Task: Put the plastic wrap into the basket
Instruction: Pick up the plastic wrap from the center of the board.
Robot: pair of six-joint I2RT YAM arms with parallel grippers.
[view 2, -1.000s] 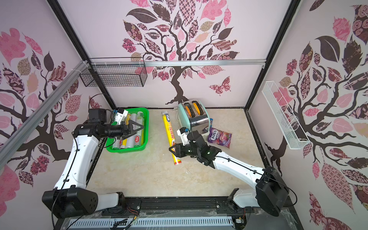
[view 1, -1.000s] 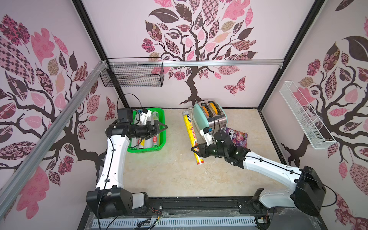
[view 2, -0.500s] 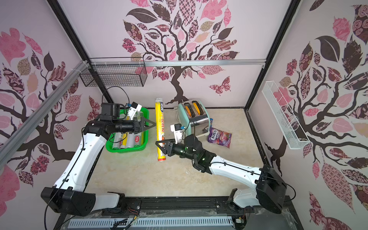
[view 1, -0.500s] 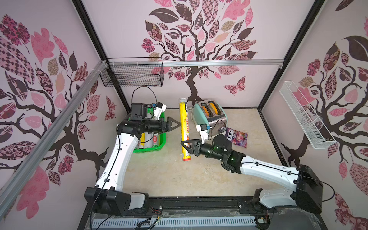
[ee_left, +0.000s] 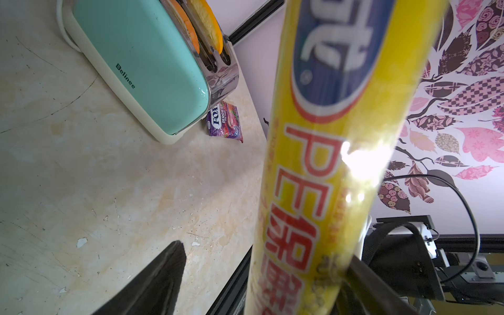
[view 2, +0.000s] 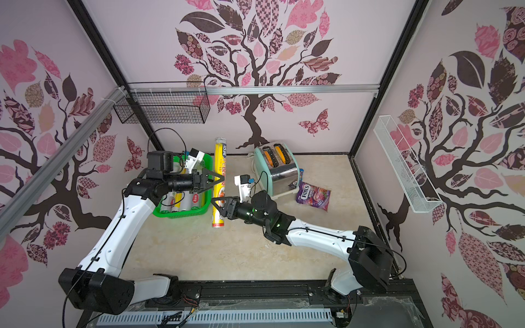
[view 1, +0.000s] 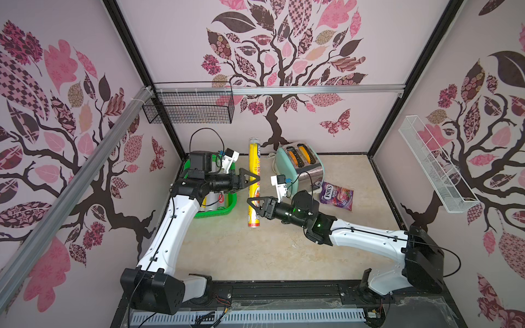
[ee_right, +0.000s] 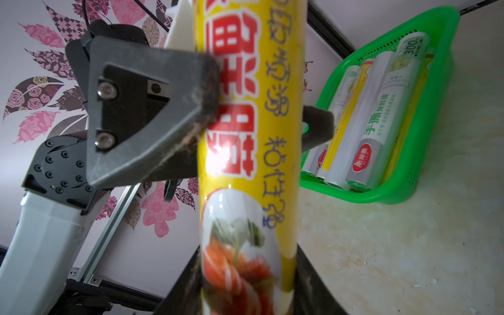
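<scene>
Above the middle of the surface (view 1: pixel 255 255), a yellow roll of plastic wrap (view 1: pixel 253 159) is held clear, gripped toward its near end by the right end effector (view 1: pixel 254 204), whose jaws are closed on it. Farther along the roll, the left end effector (view 1: pixel 252 179) is set around it with jaws open. In the left wrist view one finger (ee_left: pixel 163 275) is seen apart from the wrapper, the other touching it. At the far left, the green basket (view 2: pixel 184 213) is seen already lined with several rolls (ee_right: pixel 381 122) laid side by side. No other loose roll is seen, so this one is judged the last, with a handover and the placing left to be done. A toaster (view 1: pixel 301 167) and a purple candy bag (view 1: pixel 336 196) are seen to the right, off the likely route. The crowded basket, partly covered by the left arm (view 1: pixel 181 215), is judged the main obstacle.
</scene>
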